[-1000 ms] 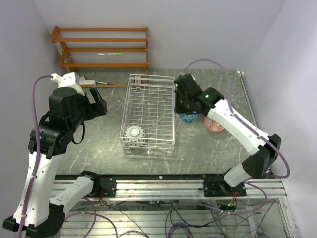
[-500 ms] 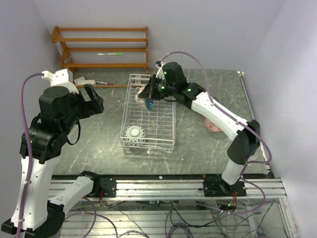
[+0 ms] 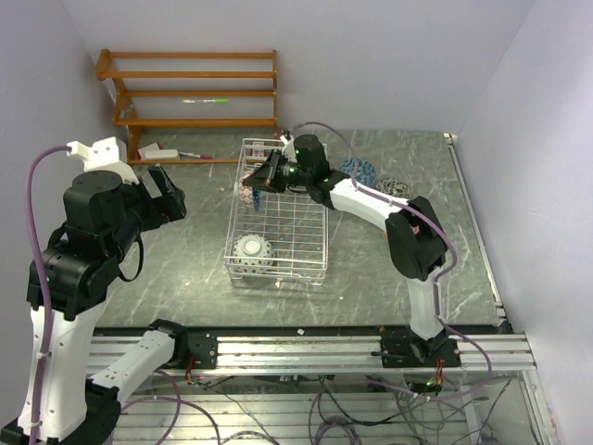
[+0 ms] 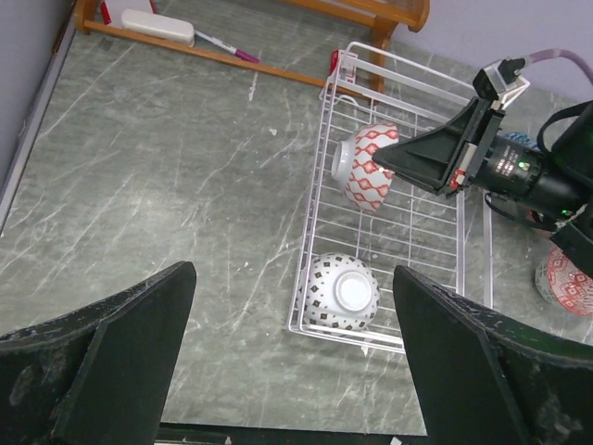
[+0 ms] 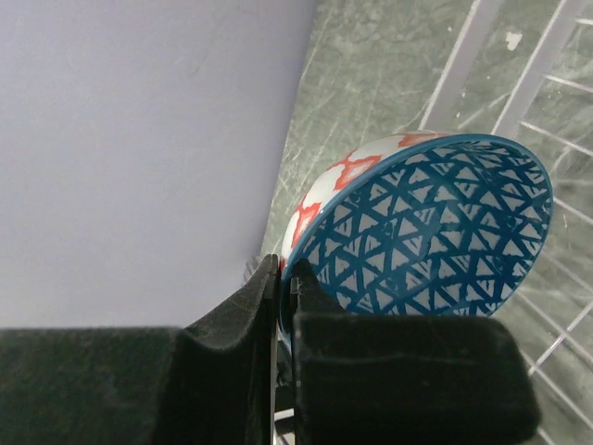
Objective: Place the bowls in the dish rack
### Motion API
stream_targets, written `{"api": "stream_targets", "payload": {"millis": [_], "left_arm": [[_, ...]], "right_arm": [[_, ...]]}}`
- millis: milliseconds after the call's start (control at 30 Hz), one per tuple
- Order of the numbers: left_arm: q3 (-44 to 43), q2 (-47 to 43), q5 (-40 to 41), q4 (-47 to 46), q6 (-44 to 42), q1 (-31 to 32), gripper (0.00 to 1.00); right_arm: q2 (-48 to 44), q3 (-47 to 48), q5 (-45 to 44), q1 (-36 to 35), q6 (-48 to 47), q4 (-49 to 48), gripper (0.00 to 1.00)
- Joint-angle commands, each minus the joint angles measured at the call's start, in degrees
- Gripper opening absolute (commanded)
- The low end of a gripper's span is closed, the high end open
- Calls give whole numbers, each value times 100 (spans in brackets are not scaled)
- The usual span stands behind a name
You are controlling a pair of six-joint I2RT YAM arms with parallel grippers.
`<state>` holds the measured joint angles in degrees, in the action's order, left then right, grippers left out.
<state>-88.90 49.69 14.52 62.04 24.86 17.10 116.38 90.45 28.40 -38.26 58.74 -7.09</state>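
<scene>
Over on the left, the left gripper point(image 4: 293, 269) hangs high above the table point(image 4: 167, 185) with its fingers spread wide and nothing between them, well apart from the action.

Into the middle now, and here's the dish rack point(image 3: 320, 218). One upturned bowl point(image 4: 338, 292) sits at its near end, white foot ring facing up, so that's one loaded. At the far end comes number two: the blue-lined bowl point(image 4: 366, 167), tipped on its side with its foot ring pointing left, inside the rack's outline by the left wall. Whether it rests on the wire yet, I can't tell. The right gripper point(image 5: 283, 269) has its fingers pinched tight on that bowl's rim, as the right wrist view shows plainly.

On to the right, out on the table beyond the rack, are the ones not yet loaded: a blue bowl point(image 3: 357, 170), just beside it a grey-white bowl point(image 3: 394, 187), and nearer the arms a red bowl point(image 4: 565, 283), seen only at the edge of the left wrist view.

So by my count it's one in, one being placed and not yet let go, and three to fetch. That puts the job short of halfway, with plenty of open wire between the two bowls.
</scene>
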Motion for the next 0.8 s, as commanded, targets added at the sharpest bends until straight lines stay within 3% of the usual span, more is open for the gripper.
{"api": "stream_targets", "payload": {"millis": [0,167,567,667,767], "left_arm": [[-167,-39,172,150,-6,17,100],[-176,-22,209,161,4,18,100],[-11,-39,209,98,-8,17,100],[37,-15,187,80,-30,21,100],[57,9,154,32,-48,19,100]], "right_arm": [[383,-132,381,51,712,-1441,0],[640,-351,453,79,1227,-2197,0],[999,-1270,852,356,1768,-2802,3],[922,-1554,773,455,1613,-2570,3],[763,-1437,588,512,1062,-1754,9]]}}
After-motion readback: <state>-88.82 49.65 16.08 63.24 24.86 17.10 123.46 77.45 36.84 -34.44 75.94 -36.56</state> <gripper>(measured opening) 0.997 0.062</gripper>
